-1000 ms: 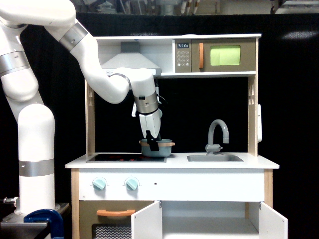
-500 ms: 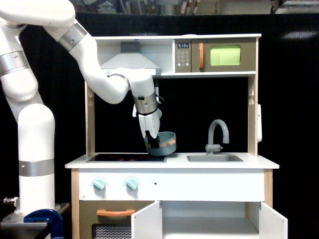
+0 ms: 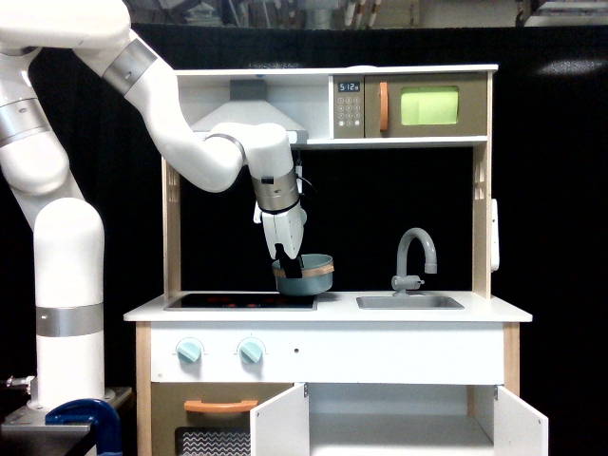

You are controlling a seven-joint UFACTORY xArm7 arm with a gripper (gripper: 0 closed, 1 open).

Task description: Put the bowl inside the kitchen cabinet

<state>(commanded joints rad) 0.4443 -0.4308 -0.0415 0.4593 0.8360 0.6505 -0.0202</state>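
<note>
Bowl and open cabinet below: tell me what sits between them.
In the exterior view, the held bowl hangs above the white countertop; below that comes the front panel with two teal knobs, then the kitchen cabinet, doors open.

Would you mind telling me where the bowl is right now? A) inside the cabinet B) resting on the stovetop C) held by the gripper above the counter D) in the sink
C: the gripper clamps the bowl's rim, and a gap shows between bowl and counter.
</note>
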